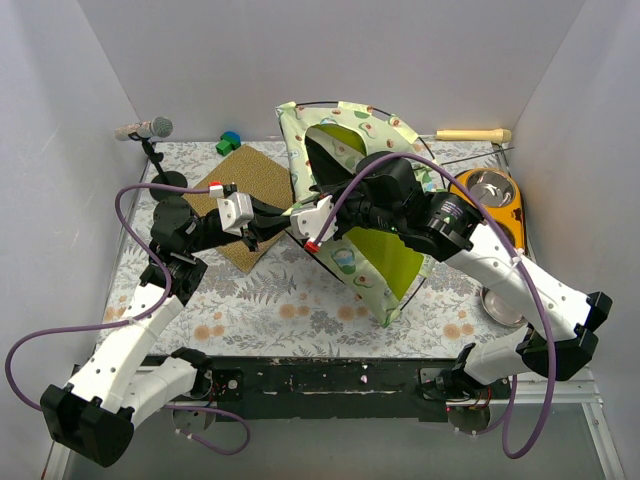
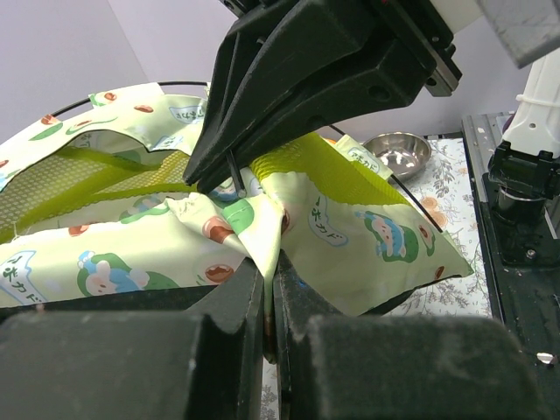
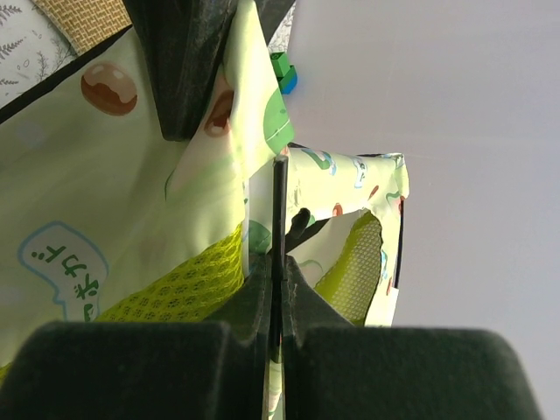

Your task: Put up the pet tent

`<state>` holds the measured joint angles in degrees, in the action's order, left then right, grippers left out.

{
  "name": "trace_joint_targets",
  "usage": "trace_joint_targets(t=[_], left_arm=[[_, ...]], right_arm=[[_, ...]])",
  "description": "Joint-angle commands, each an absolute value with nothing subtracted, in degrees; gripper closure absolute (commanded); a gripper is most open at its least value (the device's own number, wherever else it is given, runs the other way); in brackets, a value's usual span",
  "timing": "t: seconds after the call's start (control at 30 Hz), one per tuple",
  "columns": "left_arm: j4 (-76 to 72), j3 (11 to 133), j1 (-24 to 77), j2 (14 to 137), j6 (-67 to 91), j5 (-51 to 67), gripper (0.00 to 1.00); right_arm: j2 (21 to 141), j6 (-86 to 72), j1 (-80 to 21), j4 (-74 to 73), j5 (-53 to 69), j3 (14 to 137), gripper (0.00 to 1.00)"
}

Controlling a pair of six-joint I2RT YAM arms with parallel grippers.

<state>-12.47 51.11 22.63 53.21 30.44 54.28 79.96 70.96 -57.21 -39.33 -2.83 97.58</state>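
The pet tent [image 1: 372, 250], pale cream-green printed fabric with lime-green mesh lining, is held up over the middle and back of the table. My left gripper [image 1: 290, 215] is shut on a fold of the tent's fabric [image 2: 262, 232] at its left edge. My right gripper [image 1: 335, 200] is shut on a thin black tent pole [image 3: 279, 219] that stands up between its fingers, right above the left gripper's hold. In the left wrist view the right gripper [image 2: 229, 179] hangs just over the pinched fold. The tent [image 3: 114, 201] fills the left and middle of the right wrist view.
A brown textured square mat [image 1: 240, 190] lies under the left arm. An orange stand with steel bowls [image 1: 492, 195] is at the right, and one bowl [image 2: 398, 153] also shows in the left wrist view. A microphone on a stand [image 1: 145, 130], green and blue blocks [image 1: 229, 142] and a wooden stick [image 1: 473, 135] are at the back.
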Motion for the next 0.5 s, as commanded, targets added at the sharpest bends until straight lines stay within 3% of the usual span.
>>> trace_joint_targets(t=[0.0, 0.47], left_arm=[[-14.7, 53.6, 22.5, 52.3, 30.0, 55.4, 1.0], [-15.0, 53.2, 22.5, 51.9, 29.9, 55.7, 1.0]], right_arm=[[80.4, 76.2, -56.3, -42.1, -7.4, 98.2, 0.99], [81.0, 75.4, -56.3, -41.9, -8.6, 98.4, 0.99]])
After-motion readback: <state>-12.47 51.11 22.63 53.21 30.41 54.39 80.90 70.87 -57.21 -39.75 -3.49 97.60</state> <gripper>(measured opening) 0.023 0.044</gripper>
